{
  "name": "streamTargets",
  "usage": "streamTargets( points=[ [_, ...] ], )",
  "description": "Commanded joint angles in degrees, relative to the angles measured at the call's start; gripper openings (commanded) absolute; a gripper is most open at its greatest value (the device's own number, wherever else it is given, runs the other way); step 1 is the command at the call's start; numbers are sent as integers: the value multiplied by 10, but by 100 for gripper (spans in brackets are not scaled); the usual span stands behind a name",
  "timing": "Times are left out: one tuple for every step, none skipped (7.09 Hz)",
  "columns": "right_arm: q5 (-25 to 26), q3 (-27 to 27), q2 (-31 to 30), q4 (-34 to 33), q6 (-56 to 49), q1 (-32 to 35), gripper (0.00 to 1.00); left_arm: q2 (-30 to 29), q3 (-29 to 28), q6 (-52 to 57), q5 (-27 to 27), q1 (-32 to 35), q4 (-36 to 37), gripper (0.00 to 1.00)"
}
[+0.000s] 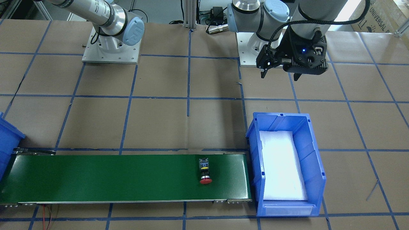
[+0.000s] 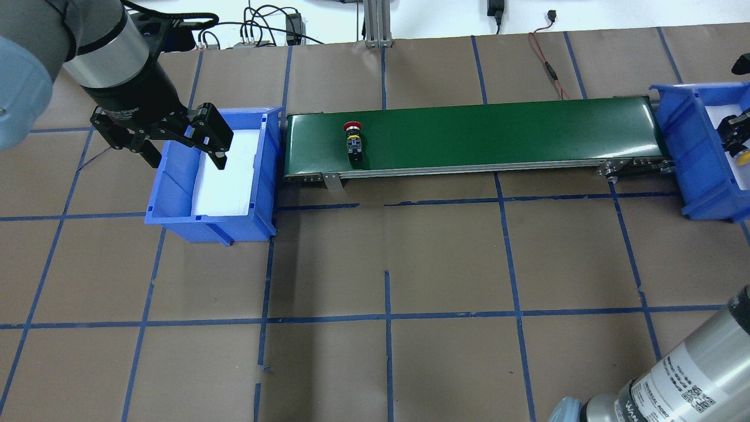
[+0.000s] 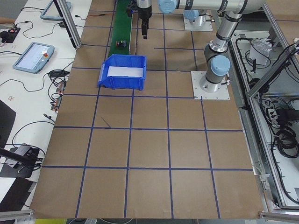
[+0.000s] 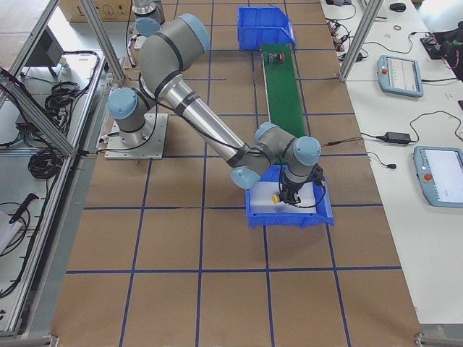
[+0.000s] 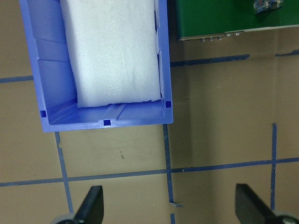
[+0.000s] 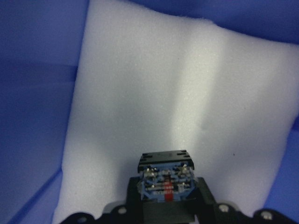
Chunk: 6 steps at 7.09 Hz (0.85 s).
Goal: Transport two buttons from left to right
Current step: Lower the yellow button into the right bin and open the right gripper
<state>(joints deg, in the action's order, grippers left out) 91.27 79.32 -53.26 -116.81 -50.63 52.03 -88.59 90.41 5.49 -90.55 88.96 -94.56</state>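
Note:
The red button (image 1: 205, 172) lies on its side on the green conveyor belt (image 1: 111, 175), near the belt's left end (image 2: 353, 138). My left gripper (image 2: 186, 159) is open and empty, high over the table beside the left blue bin (image 2: 176, 193); its fingertips (image 5: 93, 205) frame the wrist view. My right gripper (image 2: 733, 135) is shut on the yellow button (image 2: 743, 155), held low inside the right blue bin (image 2: 685, 146). The right wrist view shows the button's contact block (image 6: 166, 179) over white foam (image 6: 187, 84).
The left bin holds only a white foam pad (image 1: 281, 166). The table is brown paper with a blue tape grid. Arm bases (image 1: 111, 48) stand at the robot's side of the table. Cables (image 2: 551, 64) run behind the belt.

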Motion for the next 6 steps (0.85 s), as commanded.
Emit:
streamTargets(
  points=[
    [-3, 2, 4, -9, 0, 0, 51, 0, 0, 0, 0, 1, 2, 100],
    [-2, 2, 5, -18, 0, 0, 73, 0, 0, 0, 0, 1, 2, 100],
    [0, 3, 5, -19, 0, 0, 85, 0, 0, 2, 1, 1, 0, 100],
    [0, 7, 5, -19, 2, 0, 100, 0, 0, 2, 1, 1, -1, 100],
    [1, 7, 3, -19, 2, 0, 100, 0, 0, 0, 1, 1, -1, 100],
    [3, 4, -2, -18, 4, -1, 100, 0, 0, 0, 0, 2, -1, 100]
  ],
)
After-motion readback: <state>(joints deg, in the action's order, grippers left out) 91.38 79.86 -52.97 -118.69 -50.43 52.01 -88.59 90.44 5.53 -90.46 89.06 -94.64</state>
